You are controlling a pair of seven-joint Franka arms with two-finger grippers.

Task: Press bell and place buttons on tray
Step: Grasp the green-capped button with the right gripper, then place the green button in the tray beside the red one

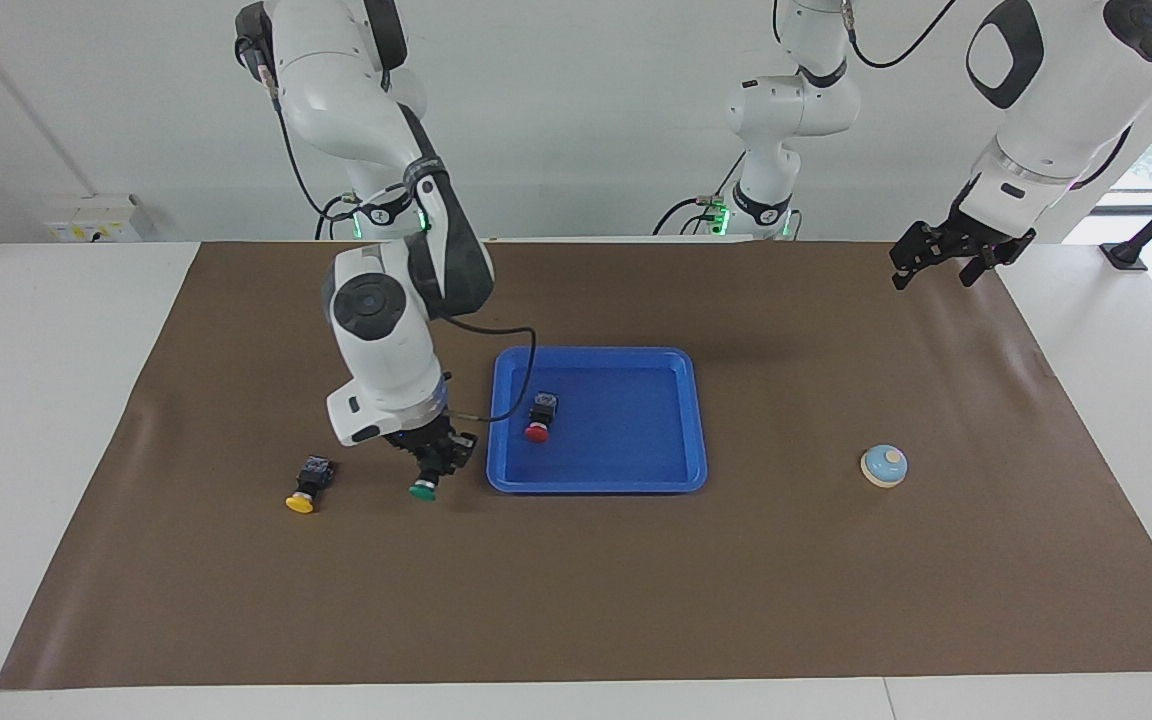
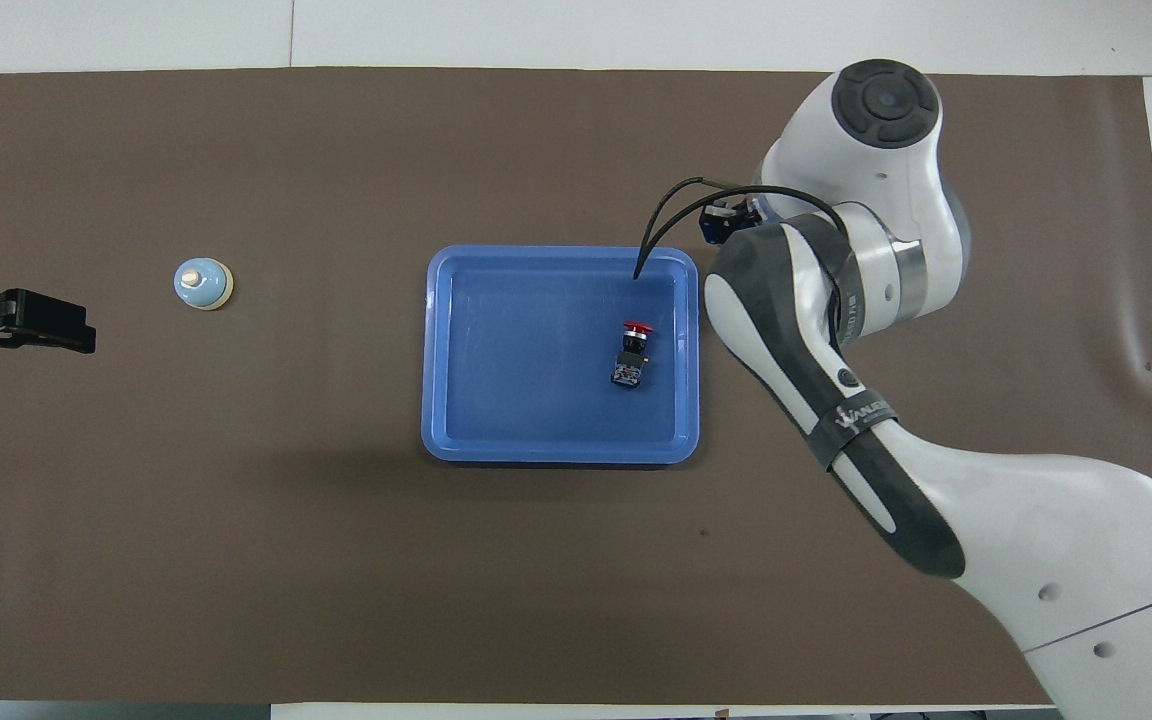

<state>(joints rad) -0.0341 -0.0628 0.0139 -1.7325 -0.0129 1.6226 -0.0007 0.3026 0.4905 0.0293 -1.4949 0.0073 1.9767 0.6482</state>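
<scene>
My right gripper (image 1: 433, 466) is shut on the green button (image 1: 424, 486), holding it cap-down just above the mat beside the blue tray (image 1: 596, 485). In the tray (image 2: 556, 453) lies the red button (image 1: 539, 418) (image 2: 631, 352) on its side. The yellow button (image 1: 304, 487) lies on the mat toward the right arm's end of the table. The overhead view hides it, the green button and the right gripper under the right arm. The bell (image 1: 883, 465) (image 2: 202, 284) stands toward the left arm's end. My left gripper (image 1: 946, 262) (image 2: 76, 328) waits open, raised over the mat's edge.
A brown mat (image 1: 636, 600) covers the table, and a black cable (image 1: 496, 400) loops from the right wrist over the tray's corner. A third robot arm (image 1: 786, 120) stands at the table's edge between the two bases.
</scene>
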